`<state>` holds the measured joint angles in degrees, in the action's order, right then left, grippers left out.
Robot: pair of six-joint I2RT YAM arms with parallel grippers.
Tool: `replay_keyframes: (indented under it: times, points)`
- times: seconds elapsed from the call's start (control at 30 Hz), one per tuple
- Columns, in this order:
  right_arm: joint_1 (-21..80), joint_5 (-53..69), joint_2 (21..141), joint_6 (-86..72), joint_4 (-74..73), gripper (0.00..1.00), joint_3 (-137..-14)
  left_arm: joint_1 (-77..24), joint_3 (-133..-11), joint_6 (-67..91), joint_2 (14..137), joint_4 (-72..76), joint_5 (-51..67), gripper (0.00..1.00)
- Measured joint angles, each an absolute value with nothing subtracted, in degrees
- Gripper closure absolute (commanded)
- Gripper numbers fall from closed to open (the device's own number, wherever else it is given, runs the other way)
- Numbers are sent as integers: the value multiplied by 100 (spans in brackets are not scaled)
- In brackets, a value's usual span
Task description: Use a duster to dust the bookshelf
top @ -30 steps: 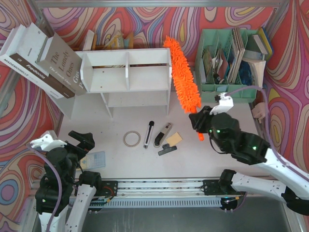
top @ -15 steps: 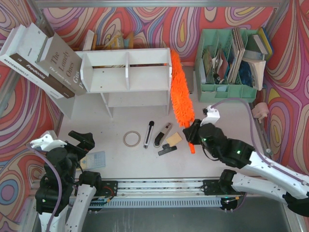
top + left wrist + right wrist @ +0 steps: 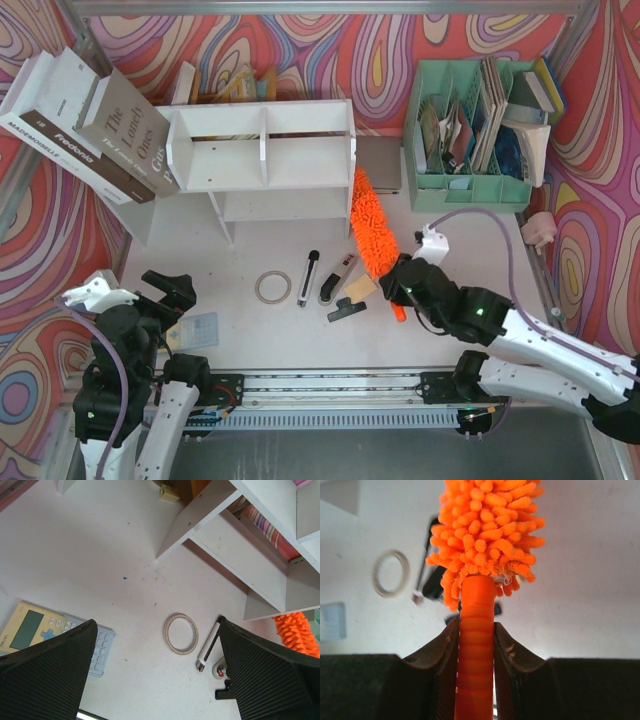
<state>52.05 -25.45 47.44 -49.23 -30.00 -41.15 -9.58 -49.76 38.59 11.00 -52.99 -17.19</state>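
Observation:
The white two-tier bookshelf [image 3: 262,150] stands at the back of the table, its lower corner also in the left wrist view [image 3: 235,540]. The fluffy orange duster [image 3: 370,225] slants from the shelf's lower right corner toward the front. My right gripper [image 3: 398,290] is shut on its ribbed orange handle, seen clamped between the jaws in the right wrist view [image 3: 476,627], with the shaggy head [image 3: 487,530] above. My left gripper [image 3: 172,305] rests open and holds nothing at the near left [image 3: 157,621]. A tip of the duster [image 3: 295,632] shows beside the shelf.
On the table lie a tape ring [image 3: 271,288], a box cutter, a black clip [image 3: 346,310], a yellow pad [image 3: 360,287] and a calculator [image 3: 195,330]. Stacked books [image 3: 90,125] lean at the back left. A green organizer [image 3: 470,130] stands at the back right.
My right gripper has drawn the duster down and to the left, from beside the shelf's top right corner to below its right end. The left arm has not moved.

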Motion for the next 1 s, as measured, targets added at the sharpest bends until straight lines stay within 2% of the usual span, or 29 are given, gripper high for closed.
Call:
replay_keyframes:
  times: [0.23,0.4,1.0]
  points:
    - [5183,-3006,4453,-4307,-3065,100,-5452,-958,-4976,3859,1186,-5301,-1717,2]
    - [5177,-3041,4235,-4115,-2668,100,-5586,-958,-4976,3861,1190,-5301,-1719,2]
    - [5240,-2071,4777,-5264,-1658,100,-2738,-958,-4976,3883,1223,-5304,-1721,2]
